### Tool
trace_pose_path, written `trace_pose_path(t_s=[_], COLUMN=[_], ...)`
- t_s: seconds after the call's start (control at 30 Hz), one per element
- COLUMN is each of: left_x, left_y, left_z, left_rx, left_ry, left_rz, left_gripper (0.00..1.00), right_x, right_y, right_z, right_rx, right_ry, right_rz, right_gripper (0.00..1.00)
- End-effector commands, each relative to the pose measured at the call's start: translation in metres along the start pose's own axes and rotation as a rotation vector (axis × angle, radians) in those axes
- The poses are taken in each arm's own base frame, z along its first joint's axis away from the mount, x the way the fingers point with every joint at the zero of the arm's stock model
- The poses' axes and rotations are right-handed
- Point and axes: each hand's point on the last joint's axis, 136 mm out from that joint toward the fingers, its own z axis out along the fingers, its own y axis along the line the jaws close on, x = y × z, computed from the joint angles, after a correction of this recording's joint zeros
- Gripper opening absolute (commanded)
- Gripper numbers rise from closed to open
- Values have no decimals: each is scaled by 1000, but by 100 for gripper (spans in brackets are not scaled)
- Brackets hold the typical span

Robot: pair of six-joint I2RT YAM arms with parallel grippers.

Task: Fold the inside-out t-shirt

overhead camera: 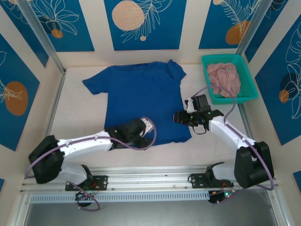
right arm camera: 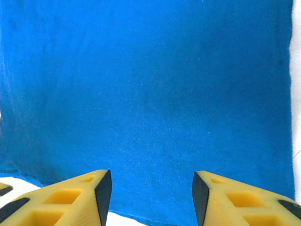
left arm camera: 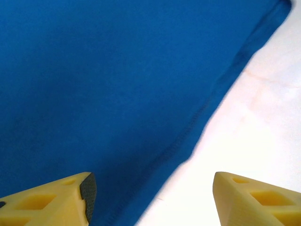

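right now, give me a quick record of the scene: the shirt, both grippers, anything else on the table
t-shirt: royal blue, spread flat on the table, short sleeves out, not yet folded
left gripper: open, straddling the bottom hem, one finger over cloth, one over bare table
right gripper: open, at the shirt's right side edge, holding nothing
basket: teal, far right corner, apart from the shirt
basket contents: crumpled dusty-pink garment

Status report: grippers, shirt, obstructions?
Left gripper open over the hem. Right gripper open at a side edge. Blue t-shirt spread out, unfolded. Pink garment in green basket, well aside.
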Motion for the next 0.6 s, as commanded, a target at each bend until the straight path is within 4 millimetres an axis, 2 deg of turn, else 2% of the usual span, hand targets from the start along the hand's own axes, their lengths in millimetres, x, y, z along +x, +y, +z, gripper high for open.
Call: trace_pose_path(t_s=[0.0,0.1,0.23,0.4,0.57], left_x=[-13,-16,-29,-38,-40], left_y=[7,-14,-37,-53,-62], left_z=[8,21,34,53,73], left_rx=[-57,51,130,141,164], left_ry=[-14,-1,-14,4,37], left_rz=[157,177,201,256,286], left_gripper=[66,67,67,66,52], right_x=[5,11,18,20,20], right_y=[14,5,-2,-11,-17], right_z=[-6,-7,-6,-6,-9], right_rx=[-59,-22,-11,3,6], right_ry=[32,40,39,35,31], right_rz=[0,4,19,35,48], right_gripper=[51,52,52,52,52])
